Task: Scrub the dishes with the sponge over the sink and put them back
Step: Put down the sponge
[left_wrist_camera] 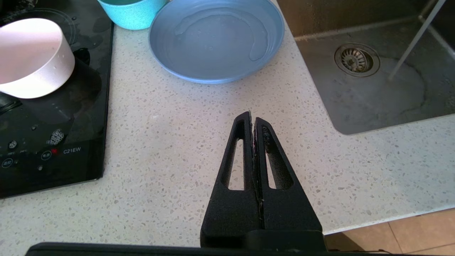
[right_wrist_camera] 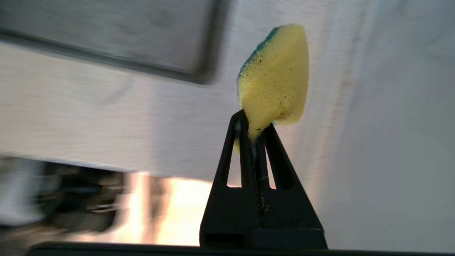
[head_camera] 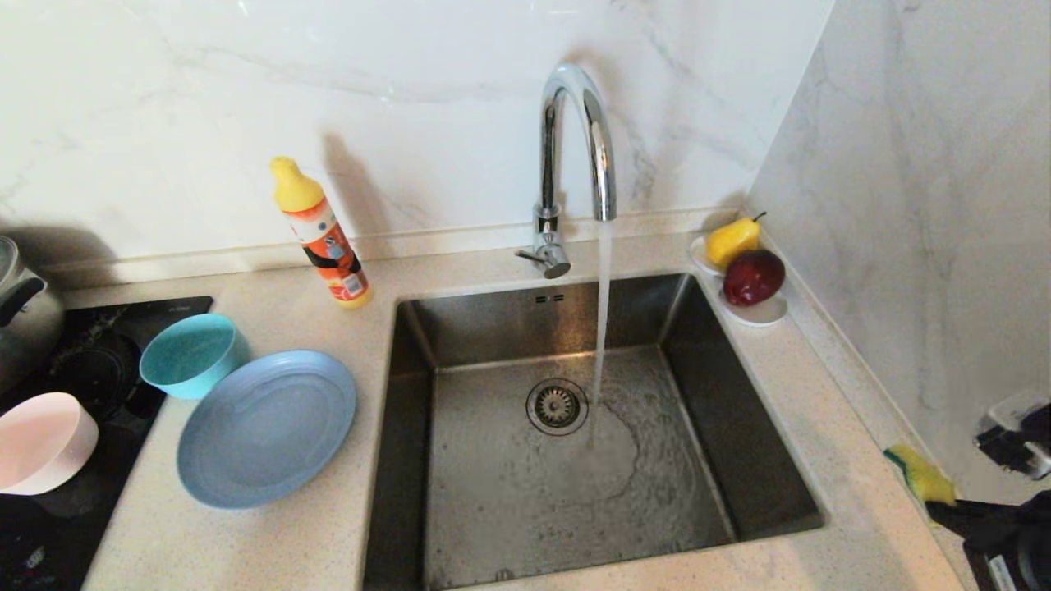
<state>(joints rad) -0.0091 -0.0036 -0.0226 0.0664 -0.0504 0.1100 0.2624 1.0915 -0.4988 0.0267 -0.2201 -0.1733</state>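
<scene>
Under running tap, sink (head_camera: 764,460) floor is wet.

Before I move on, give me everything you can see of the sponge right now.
The sponge is small, yellow foam with a green scouring face along one side, tapering in shape. Its narrow end is pinched in the shut right pincer, and the rest sticks out free beyond the tips. In the head view it shows at the counter's right edge, beside the sink rather than over it. Nothing else touches it.

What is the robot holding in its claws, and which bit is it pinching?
The right claw pinches the sponge by its narrow yellow end. The left claw is shut and holds nothing.
</scene>
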